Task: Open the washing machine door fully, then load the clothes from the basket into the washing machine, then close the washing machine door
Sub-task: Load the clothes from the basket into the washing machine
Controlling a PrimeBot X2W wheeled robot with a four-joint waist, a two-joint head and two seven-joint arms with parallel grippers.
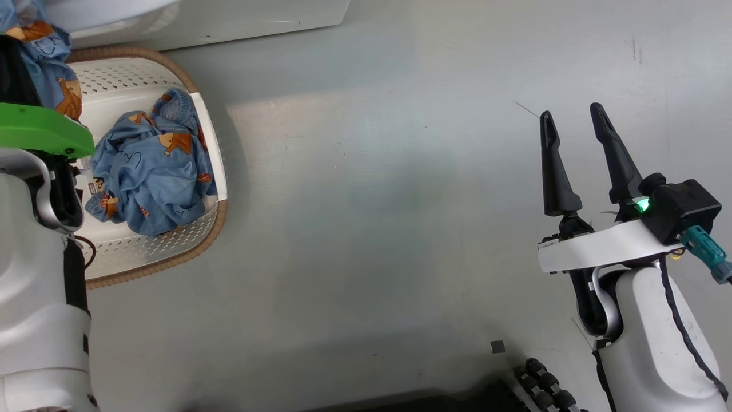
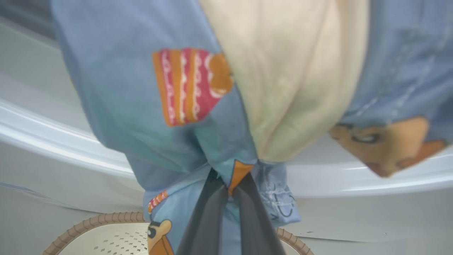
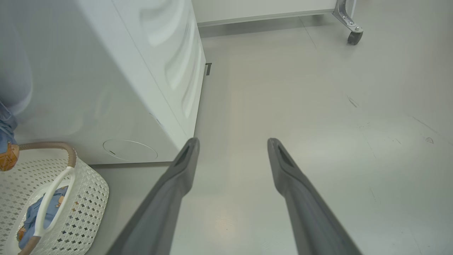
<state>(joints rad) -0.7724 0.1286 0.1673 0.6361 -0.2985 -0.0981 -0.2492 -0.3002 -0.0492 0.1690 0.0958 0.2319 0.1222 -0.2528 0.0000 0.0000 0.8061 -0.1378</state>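
Loading is the step in hand, I'd say. The left gripper (image 2: 229, 181) is pinched tight on a blue-and-cream garment (image 2: 141, 106), which hangs off its tips over the basket (image 1: 221, 217), w/ the washing machine (image 1: 229, 23) just beyond. The rest of the clothes (image 1: 154, 171) sit bundled in the basket, far left. Next move prob. needs a carry to the drum opening w/o loose fabric snagging the rim; can't make out the door. The right gripper (image 1: 572, 111) hangs spread wide, empty, over bare floor (image 1: 372, 229) on the right. A caster (image 3: 354, 36) stands well apart.
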